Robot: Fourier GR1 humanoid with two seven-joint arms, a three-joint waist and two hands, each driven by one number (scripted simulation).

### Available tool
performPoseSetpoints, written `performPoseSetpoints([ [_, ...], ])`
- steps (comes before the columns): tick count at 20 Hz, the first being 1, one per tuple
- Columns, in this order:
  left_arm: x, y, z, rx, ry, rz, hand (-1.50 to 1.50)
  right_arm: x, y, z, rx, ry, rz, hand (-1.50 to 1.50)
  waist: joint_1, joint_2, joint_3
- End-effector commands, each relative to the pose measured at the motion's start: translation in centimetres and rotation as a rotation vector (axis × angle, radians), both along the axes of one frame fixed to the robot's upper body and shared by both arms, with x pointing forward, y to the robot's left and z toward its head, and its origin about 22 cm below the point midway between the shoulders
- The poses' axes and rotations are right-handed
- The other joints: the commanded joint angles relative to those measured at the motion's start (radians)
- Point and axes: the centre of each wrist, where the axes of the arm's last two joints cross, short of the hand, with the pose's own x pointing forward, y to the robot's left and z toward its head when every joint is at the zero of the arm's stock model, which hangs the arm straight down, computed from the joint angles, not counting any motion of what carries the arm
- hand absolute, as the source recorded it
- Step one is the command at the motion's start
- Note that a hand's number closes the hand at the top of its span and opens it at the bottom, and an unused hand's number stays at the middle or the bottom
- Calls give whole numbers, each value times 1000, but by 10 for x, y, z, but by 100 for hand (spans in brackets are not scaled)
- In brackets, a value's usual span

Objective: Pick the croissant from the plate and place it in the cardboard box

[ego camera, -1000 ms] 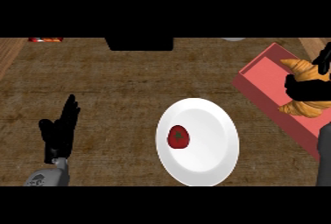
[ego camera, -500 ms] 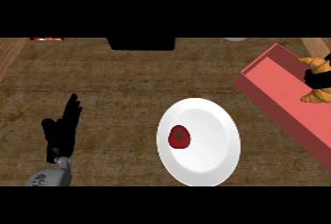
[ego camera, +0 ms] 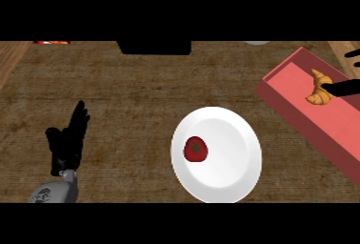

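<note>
Over the red box [ego camera: 299, 102], a golden curved croissant [ego camera: 319, 88]

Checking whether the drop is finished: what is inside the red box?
The croissant lies inside the box, with the right hand beside it, hiding part.

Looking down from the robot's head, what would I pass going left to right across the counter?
Left hand, resting open → white plate with a tomato on it → red box → croissant over the box → right hand at the right edge.
</note>
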Motion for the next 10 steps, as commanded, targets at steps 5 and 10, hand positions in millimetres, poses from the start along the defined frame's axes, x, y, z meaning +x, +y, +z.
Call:
performPoseSetpoints([
  [5,5,-9,4,16,-6,4,0,2,-11,-19,238,-299,126,-150,-6,-1,1],
  [10,-8,13,2,7,-6,15,0,-18,-35,-23,435,-468,112,-150,-13,-6,0],
])
